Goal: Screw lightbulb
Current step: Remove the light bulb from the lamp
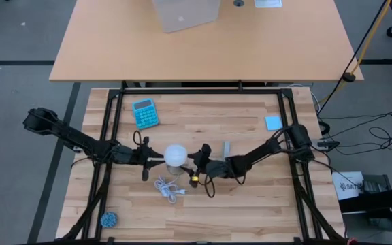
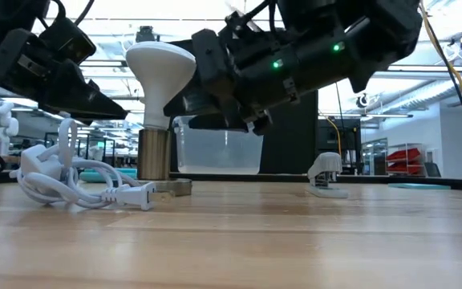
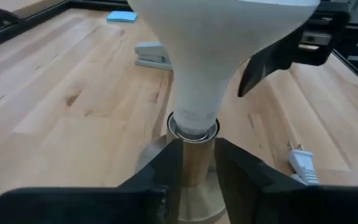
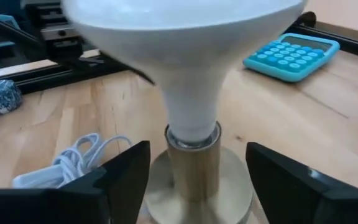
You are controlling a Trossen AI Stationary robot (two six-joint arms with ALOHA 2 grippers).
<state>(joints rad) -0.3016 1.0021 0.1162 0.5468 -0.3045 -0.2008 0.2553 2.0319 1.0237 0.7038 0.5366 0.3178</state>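
Item 1, left gripper [image 3: 197,168]: I am holding it narrow, its two dark fingers [image 3: 157,180] slightly apart, just short of the bulb and the brass socket stem [image 3: 197,165]. The fingertips themselves are in plain view near the middle of the left wrist view, and in the high view the gripper [image 1: 156,160] is mostly merging with the arm's dark links.

Item 2, right gripper [image 4: 197,180]: I am keeping it spread wide, one finger [image 4: 114,177] on each side of the socket and neither touching it or the bulb. From above, this gripper [image 1: 194,163] is sitting just beside the bulb's dome.

Item 3, lightbulb [image 1: 175,154]: white, cone-shaped, standing upright with its dome face up, near the middle of the wooden table [image 1: 250,204], between my two grippers. Its neck [image 3: 194,115] is sitting in the socket's collar; the screw base is hidden inside, so how far it is threaded in I cannot tell.

Item 4, socket base [image 4: 229,180]: round, brassy, resting flat on the table; partly hidden by my fingers.

Item 5, white cord [image 1: 169,188]: coiling loosely just beside the socket, its plug [image 2: 135,195] lying on the wood.

Item 6, blue calculator [image 1: 145,113]: lying well apart, toward the far left.

Item 7, blue sticky pad [image 1: 273,122]: lying far right.

Item 8, small grey stapler [image 2: 325,174]: standing near the right arm.

Item 9, blue tape roll [image 1: 108,219]: sitting at the near left corner.
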